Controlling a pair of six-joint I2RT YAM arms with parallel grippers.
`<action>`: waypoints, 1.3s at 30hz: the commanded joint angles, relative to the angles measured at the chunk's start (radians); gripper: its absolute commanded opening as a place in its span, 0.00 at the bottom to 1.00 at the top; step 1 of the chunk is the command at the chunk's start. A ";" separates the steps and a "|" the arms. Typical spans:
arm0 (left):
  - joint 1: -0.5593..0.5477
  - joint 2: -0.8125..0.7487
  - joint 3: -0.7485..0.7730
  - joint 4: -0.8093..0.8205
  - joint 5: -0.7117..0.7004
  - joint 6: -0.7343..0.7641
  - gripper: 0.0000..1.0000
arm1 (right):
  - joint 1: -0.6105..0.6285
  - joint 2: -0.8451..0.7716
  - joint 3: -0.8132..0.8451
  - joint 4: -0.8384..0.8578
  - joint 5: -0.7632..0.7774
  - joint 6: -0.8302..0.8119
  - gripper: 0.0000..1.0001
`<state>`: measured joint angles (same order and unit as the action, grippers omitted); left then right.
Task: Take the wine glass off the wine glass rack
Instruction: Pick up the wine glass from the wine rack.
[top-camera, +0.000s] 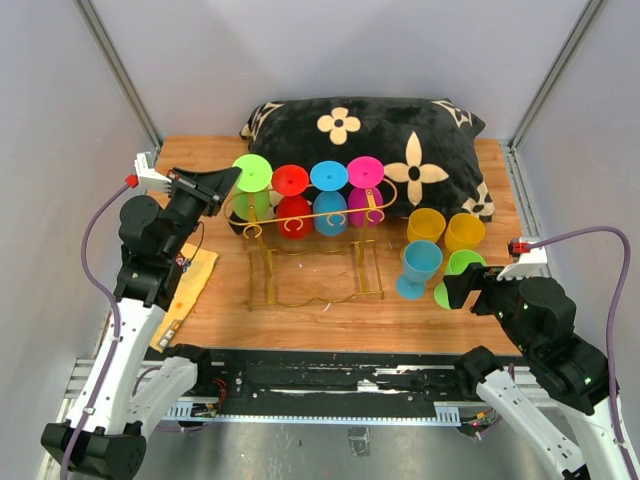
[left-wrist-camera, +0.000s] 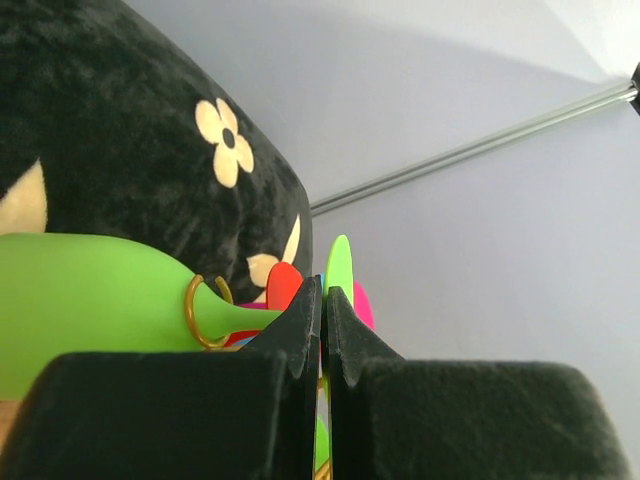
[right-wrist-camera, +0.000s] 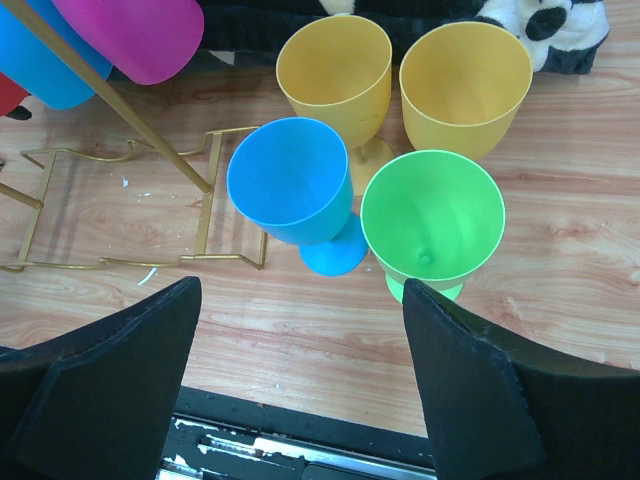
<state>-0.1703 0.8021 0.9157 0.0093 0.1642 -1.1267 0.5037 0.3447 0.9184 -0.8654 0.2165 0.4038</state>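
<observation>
The lime-green plastic wine glass (top-camera: 251, 186) hangs foot-up at the left end of the thin gold wire rack (top-camera: 310, 218) on the wooden desk (top-camera: 330, 312). The left hand (top-camera: 234, 181), fingers pressed together, meets its foot. The right hand (top-camera: 452, 290) hovers spread above an upright blue plastic goblet (right-wrist-camera: 290, 180).

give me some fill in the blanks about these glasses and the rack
The rack holds ____ hanging glasses.
The leftmost hanging glass is ____.
The two standing glasses nearest the pillow are ____.
The right fingers are ____.
Missing words: four, green, yellow, open.
</observation>
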 joint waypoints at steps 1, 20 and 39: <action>0.005 0.007 -0.021 0.072 -0.013 -0.020 0.01 | -0.002 -0.004 -0.002 -0.006 0.014 -0.005 0.83; 0.005 0.023 -0.043 0.078 -0.071 -0.033 0.01 | -0.002 -0.005 -0.005 -0.010 0.017 -0.006 0.83; 0.008 0.070 -0.029 0.157 -0.117 -0.027 0.01 | -0.002 -0.021 -0.003 -0.027 0.034 -0.017 0.83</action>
<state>-0.1703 0.8726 0.8715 0.0898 0.0456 -1.1526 0.5037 0.3325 0.9184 -0.8894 0.2337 0.3950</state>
